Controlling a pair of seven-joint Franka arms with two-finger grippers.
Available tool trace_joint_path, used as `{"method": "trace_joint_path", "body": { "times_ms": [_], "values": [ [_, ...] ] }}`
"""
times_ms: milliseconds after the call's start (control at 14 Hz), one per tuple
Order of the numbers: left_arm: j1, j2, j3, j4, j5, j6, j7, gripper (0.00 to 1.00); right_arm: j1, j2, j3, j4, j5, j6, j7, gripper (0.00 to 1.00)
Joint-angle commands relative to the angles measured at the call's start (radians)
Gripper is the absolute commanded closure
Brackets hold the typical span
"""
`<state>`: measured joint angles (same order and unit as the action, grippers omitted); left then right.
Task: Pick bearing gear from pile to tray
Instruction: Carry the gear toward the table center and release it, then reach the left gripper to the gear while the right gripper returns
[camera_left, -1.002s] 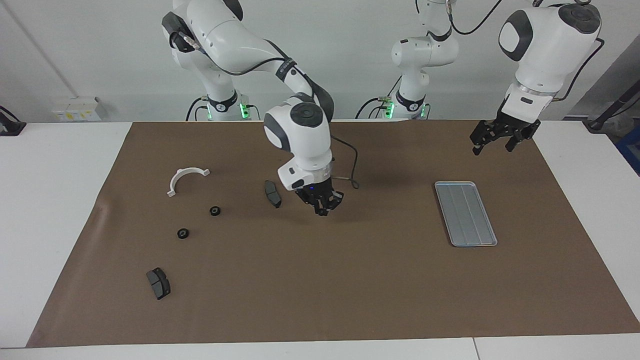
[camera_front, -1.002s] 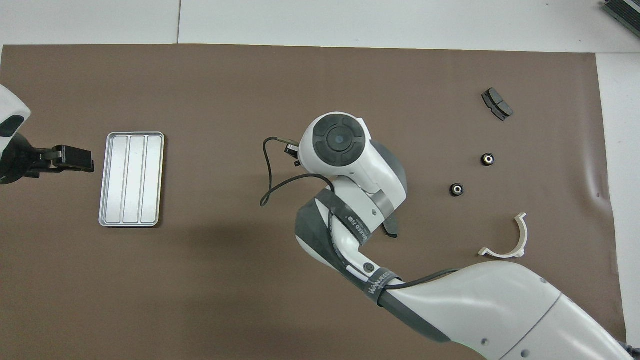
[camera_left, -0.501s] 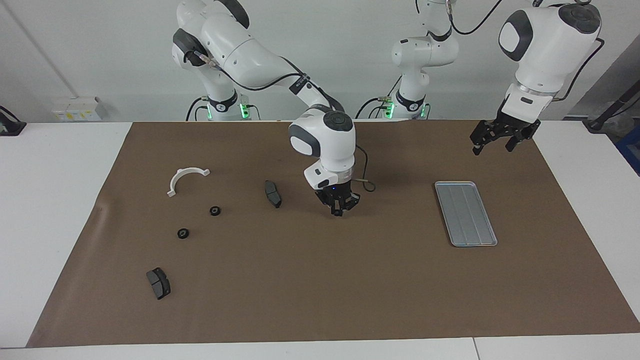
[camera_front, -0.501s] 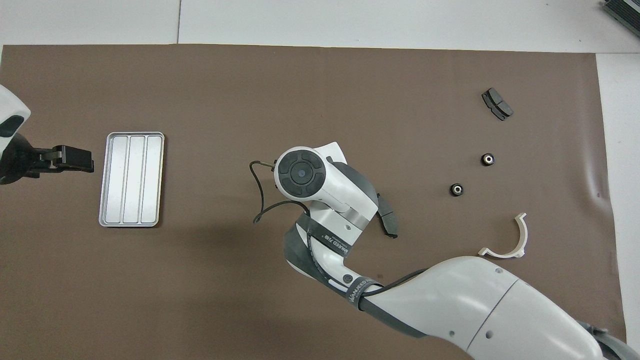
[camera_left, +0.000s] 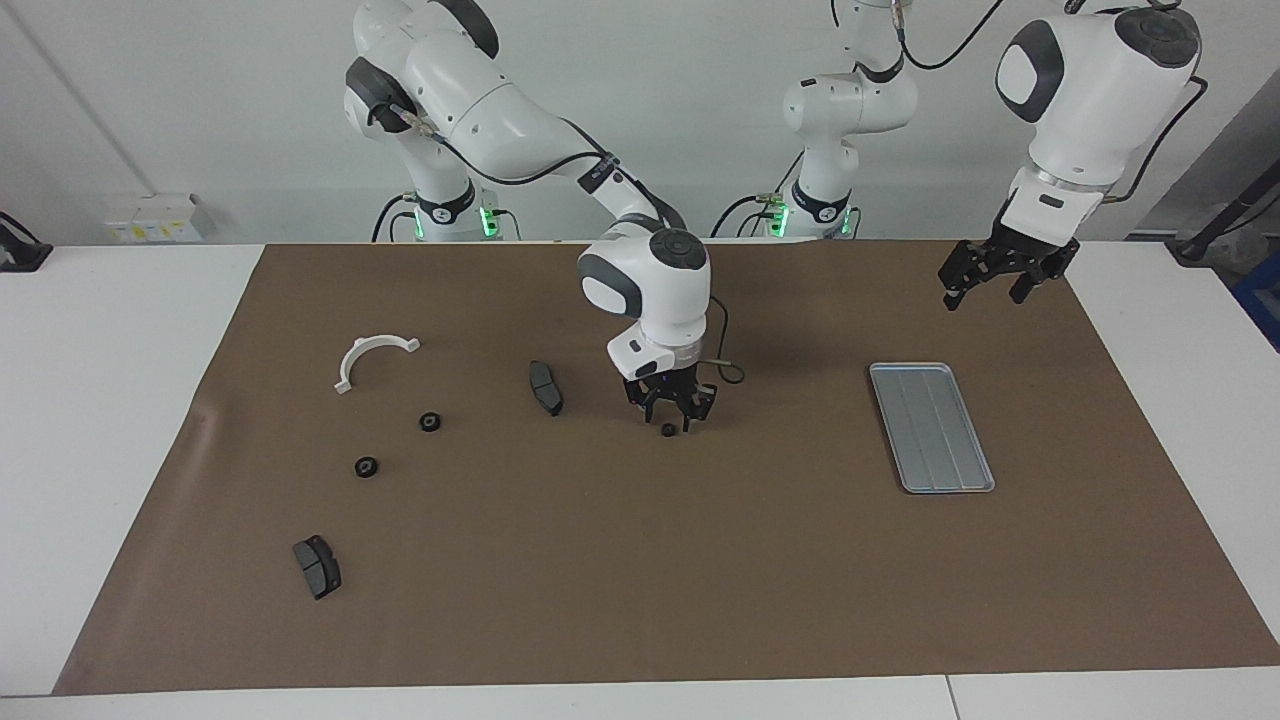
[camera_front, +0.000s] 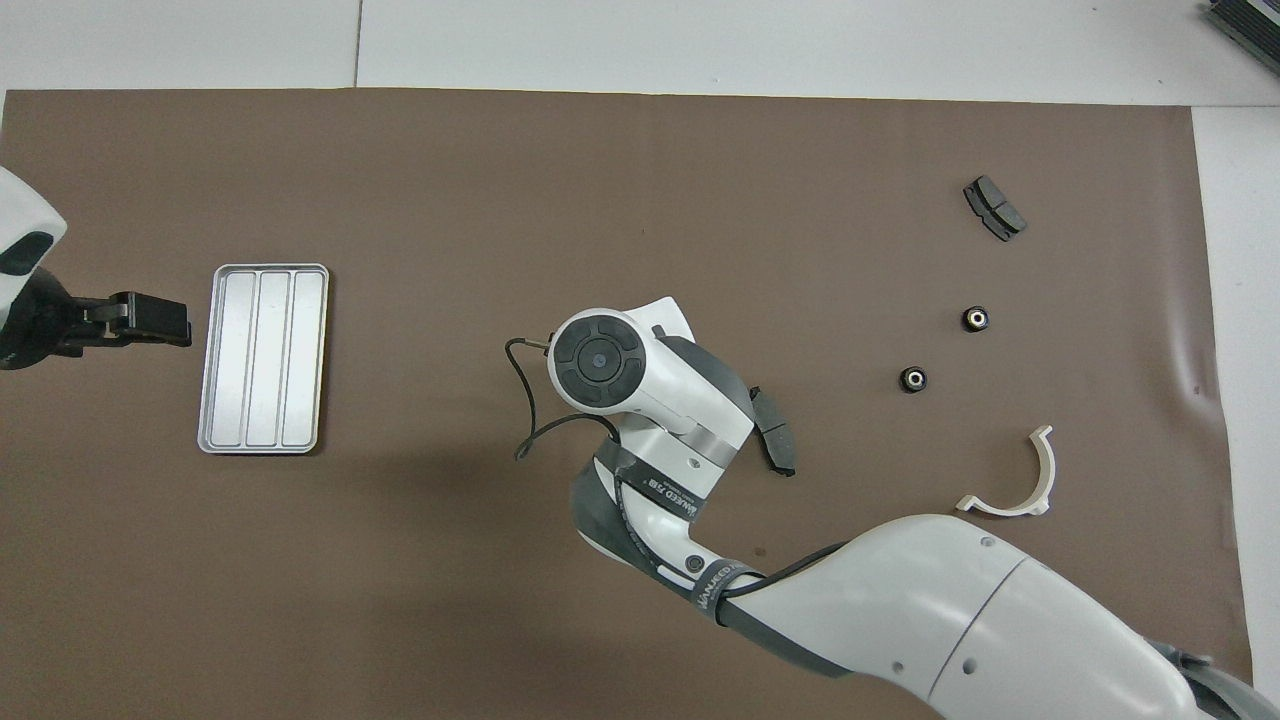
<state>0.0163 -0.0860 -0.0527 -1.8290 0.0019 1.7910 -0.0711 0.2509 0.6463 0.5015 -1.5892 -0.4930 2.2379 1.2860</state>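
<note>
The left tool was held parted over the surface's left side, waiting near the tray, presumably for a handover. The right tool was seen spread over a small black bearing gear lying mid-surface, well short of the tray, apparently released there. In the overhead view that gear was hidden beneath the wrist. Two more gears lay farther out.

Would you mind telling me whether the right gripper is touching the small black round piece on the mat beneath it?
Cannot tell. In the facing view the right gripper is open right above the small black round piece, with no plain gap; the overhead view hides both.
</note>
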Motion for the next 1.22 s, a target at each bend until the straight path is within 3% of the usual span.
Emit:
{"method": "trace_joint_path", "body": {
  "times_ms": [0, 215, 430, 788, 1146],
  "values": [
    [-0.015, -0.018, 0.005, -0.018, 0.015, -0.021, 0.0, 0.0, -0.036, -0.072, 0.015, -0.028, -0.019, -0.023, -0.004, 0.0],
    [-0.016, -0.018, 0.002, -0.019, 0.013, -0.021, 0.001, 0.0, -0.094, -0.172, -0.009, -0.029, -0.012, -0.082, -0.057, 0.0],
    [-0.059, -0.012, 0.002, -0.018, 0.01, 0.007, -0.019, 0.0, -0.127, -0.243, -0.089, -0.031, 0.042, -0.138, -0.297, 0.0],
    [-0.145, 0.043, 0.002, -0.007, -0.039, 0.07, -0.159, 0.0, -0.13, -0.31, -0.348, -0.037, 0.307, -0.178, -0.814, 0.0],
    [-0.303, 0.173, 0.002, 0.042, -0.031, 0.136, -0.303, 0.0, -0.134, -0.37, -0.536, -0.204, 0.477, -0.115, -1.244, 0.0]
  ]
}}
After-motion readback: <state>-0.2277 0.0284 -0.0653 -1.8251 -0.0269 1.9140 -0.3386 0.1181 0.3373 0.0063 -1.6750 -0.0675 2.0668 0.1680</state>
